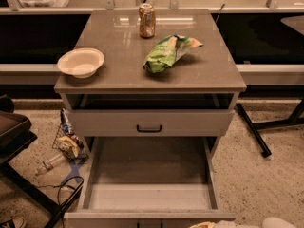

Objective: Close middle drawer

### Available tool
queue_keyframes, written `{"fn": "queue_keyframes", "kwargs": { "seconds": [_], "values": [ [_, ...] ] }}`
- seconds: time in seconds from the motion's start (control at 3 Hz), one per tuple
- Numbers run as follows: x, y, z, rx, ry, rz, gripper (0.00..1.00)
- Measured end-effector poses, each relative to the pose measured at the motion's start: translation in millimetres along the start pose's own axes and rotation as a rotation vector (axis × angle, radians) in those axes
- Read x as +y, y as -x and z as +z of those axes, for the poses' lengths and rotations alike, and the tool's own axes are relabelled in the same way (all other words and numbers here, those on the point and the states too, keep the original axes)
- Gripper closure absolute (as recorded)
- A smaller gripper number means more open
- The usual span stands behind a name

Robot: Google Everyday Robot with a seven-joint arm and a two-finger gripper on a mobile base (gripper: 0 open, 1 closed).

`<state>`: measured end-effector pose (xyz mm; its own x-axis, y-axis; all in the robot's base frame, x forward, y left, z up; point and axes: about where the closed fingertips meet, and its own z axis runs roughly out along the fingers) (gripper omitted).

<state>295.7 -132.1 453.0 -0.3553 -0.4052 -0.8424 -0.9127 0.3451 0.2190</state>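
The middle drawer (149, 194) is pulled far out of the grey-beige cabinet toward me. Its long, shallow grey tray holds nothing, and its small dark handle (149, 225) just shows at the bottom edge. Above it, the top drawer (151, 122), with a taller front and a black loop handle, stands slightly open. My gripper (210, 225) only peeks in at the bottom edge, in front of the right end of the middle drawer's front. A pale arm part (279, 222) shows further right.
On the cabinet top (118, 75) are a cream bowl (80, 62), a soda can (147, 20) and a green chip bag (168, 52). Litter and a cable (66, 146) lie on the floor to the left. A dark chair (14, 132) stands at the left and a black table leg (253, 129) at the right.
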Motion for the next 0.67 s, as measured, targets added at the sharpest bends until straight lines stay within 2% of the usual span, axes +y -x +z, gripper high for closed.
{"fn": "queue_keyframes", "kwargs": {
  "seconds": [0.67],
  "values": [
    [-24,3,37,-0.017,0.03,0.006,1.0]
  ]
}}
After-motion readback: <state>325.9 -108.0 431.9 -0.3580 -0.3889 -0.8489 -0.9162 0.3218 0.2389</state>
